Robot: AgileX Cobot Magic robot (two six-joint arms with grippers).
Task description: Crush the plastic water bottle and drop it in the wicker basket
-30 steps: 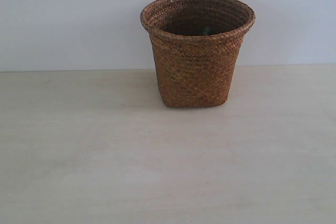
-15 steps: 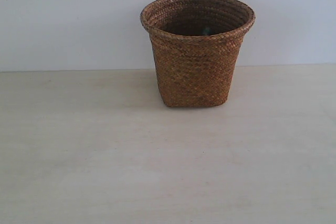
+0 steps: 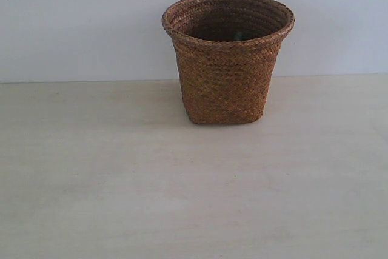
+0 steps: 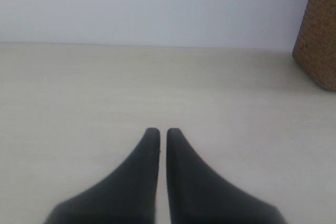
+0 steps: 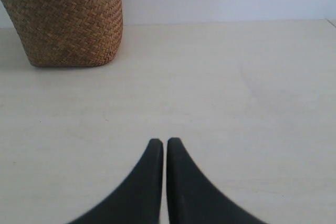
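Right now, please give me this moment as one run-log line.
left gripper: shut, empty | right gripper: shut, empty | wicker basket: upright on table | plastic water bottle: not clearly seen in any view

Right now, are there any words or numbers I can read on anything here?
None: no words, numbers or signs show on the wicker basket, the table, the wall, the left gripper or the right gripper. The basket's inside is too dark to tell.

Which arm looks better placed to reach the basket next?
Right, probably: the wicker basket fills more of its camera's view ahead of the right gripper; the left gripper sees only the basket's edge.
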